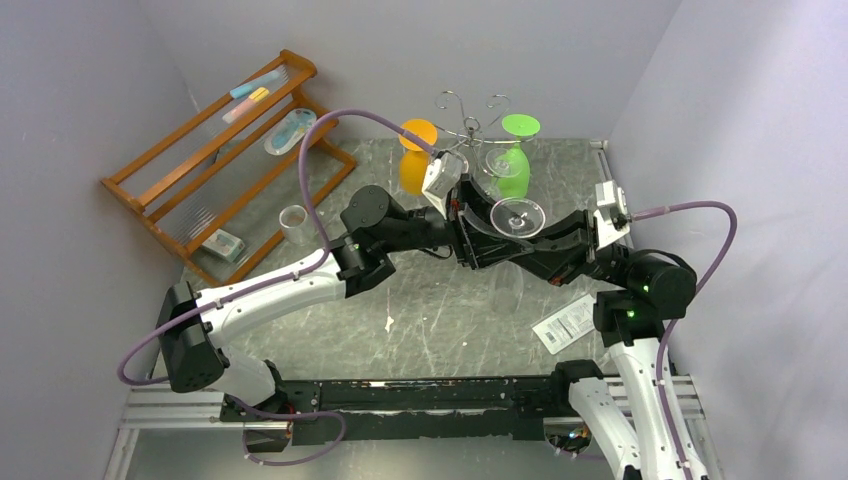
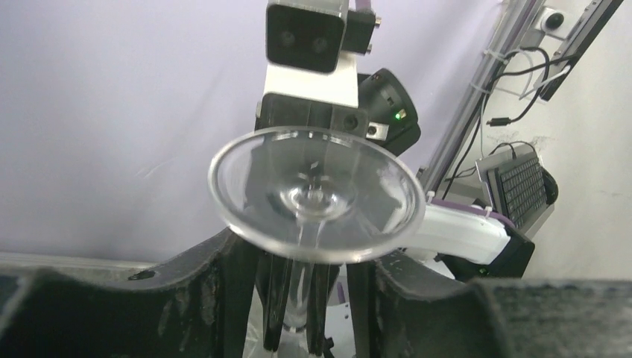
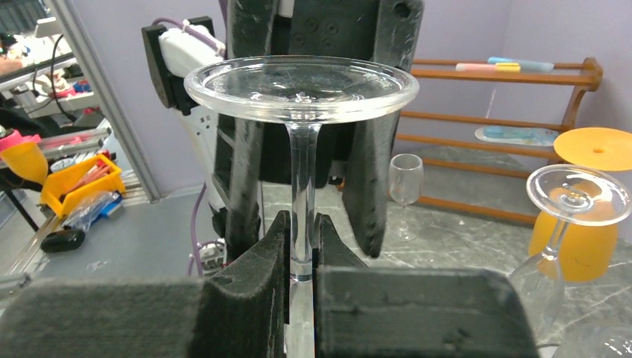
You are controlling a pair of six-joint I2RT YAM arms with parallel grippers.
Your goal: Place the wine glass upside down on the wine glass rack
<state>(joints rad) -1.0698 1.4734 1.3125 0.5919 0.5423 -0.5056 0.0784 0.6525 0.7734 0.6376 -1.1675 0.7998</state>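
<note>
Pinching clear wine glass stem, foam-padded right fingers, left fingers spread

blocked: orange glass, green glass hanging on wine glass rack | open: table front-left

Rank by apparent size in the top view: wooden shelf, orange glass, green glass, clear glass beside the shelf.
1. wooden tiered shelf, clearly largest.
2. orange wine glass and green wine glass: they look alike, so not ranked.
3. small clear wine glass beside the shelf, smallest.
</note>
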